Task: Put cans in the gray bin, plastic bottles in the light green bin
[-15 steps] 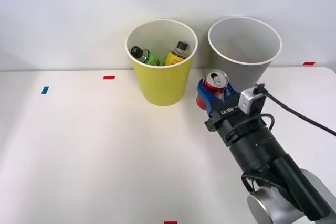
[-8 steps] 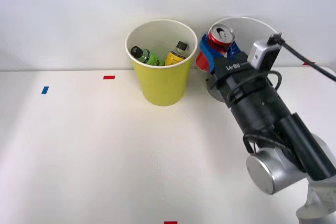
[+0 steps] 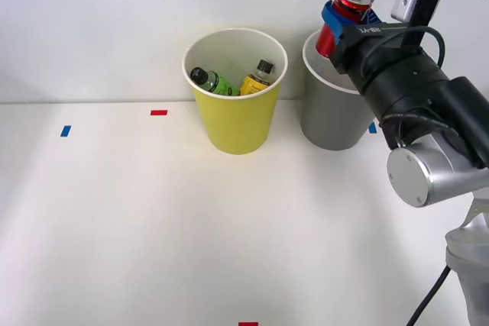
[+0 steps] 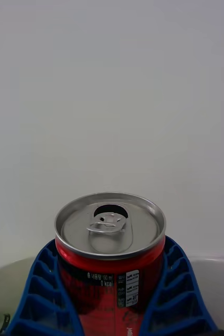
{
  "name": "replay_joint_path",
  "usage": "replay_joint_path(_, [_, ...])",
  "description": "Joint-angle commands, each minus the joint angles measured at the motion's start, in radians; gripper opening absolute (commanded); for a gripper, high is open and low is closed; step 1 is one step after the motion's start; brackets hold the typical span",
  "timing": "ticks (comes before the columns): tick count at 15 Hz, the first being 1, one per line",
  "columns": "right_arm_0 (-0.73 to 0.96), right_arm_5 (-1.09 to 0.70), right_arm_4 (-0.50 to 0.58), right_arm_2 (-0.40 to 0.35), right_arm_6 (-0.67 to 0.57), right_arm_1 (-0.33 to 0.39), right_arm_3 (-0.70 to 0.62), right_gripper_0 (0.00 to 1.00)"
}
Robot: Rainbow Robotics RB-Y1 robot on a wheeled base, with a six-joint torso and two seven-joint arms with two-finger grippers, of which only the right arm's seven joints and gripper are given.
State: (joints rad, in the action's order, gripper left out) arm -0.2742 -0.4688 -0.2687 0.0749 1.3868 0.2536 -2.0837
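My right gripper [image 3: 344,22] is shut on the red can [image 3: 350,4], held upright in the air above the gray bin [image 3: 325,116], over its rim. In the wrist view the can [image 4: 110,247] shows its silver top and pull tab, with a blue ribbed finger [image 4: 35,294] pressed against each side, and the pale rim of the gray bin [image 4: 216,262] curves below it. The light green bin [image 3: 235,116] stands to the left of the gray one and holds a green bottle [image 3: 212,81] and a yellow-orange bottle [image 3: 256,79], both with black caps.
The two bins stand close together at the back of the white table [image 3: 153,219], against a white wall. Small red tape marks [image 3: 159,112] and a blue one [image 3: 66,130] lie on the tabletop. The arm's black and silver body [image 3: 416,112] hangs over the table's right side.
The gripper has lifted the red can from in front of the bins, up and back to the right, until it is above the gray bin.
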Motion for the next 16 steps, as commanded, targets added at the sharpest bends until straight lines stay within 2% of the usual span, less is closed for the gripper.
replay_joint_path(1, [-0.074,-0.08,0.0,-0.047,-0.014,0.004,0.043,0.14])
replay_joint_path(8, [-0.235,0.116,0.075,-0.076,-0.017,0.015,0.396,0.14])
replay_joint_path(11, [-0.24,0.137,0.1,-0.069,-0.02,0.044,0.421,0.14])
replay_joint_path(12, [-0.238,0.137,0.103,-0.069,-0.025,0.047,0.421,0.17])
replay_joint_path(13, [-0.24,0.137,0.103,-0.069,-0.028,0.047,0.421,0.51])
replay_joint_path(14, [-0.238,0.137,0.102,-0.069,-0.034,0.049,0.422,1.0])
replay_joint_path(16, [-0.237,0.137,0.1,-0.064,-0.04,0.052,0.421,1.0])
